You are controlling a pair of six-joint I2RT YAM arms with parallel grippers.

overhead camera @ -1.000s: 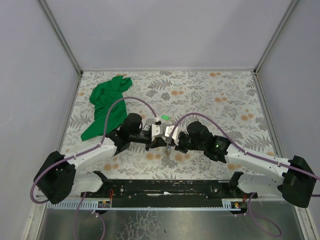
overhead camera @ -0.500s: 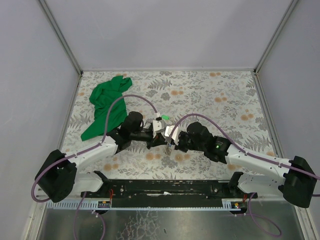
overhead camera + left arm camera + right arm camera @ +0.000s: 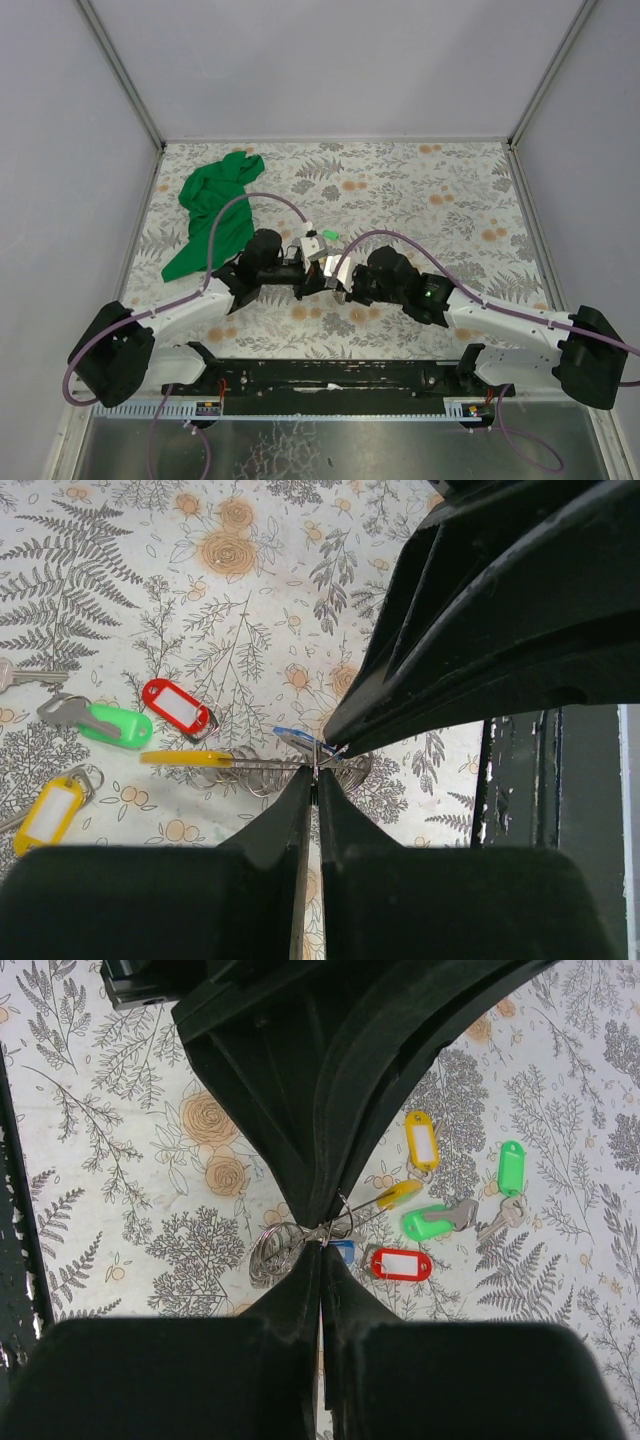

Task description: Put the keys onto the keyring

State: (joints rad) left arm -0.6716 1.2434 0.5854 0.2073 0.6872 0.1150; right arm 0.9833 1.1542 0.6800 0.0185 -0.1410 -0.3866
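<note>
My left gripper [image 3: 315, 776] and right gripper [image 3: 320, 1240] meet tip to tip well above the table, both shut. The silver wire keyring [image 3: 274, 1247] sits at their tips, pinched by the left jaws; it also shows in the left wrist view [image 3: 252, 777]. A key with a yellow tag [image 3: 400, 1195] sticks out from the right jaws, edge-on in the left wrist view [image 3: 185, 758]. A red tag [image 3: 402, 1264], two green tags [image 3: 430, 1222] [image 3: 512, 1167] and another yellow tag [image 3: 422, 1142] lie on the table. In the top view the grippers touch [image 3: 318, 277] [image 3: 343, 283].
A crumpled green cloth [image 3: 212, 205] lies at the far left of the floral table cover [image 3: 450, 200]. Grey walls close in the back and both sides. A black rail [image 3: 330, 375] runs along the near edge.
The left gripper has turned a little at the meeting point. The right arm has barely moved. Both stay shut tip to tip.
</note>
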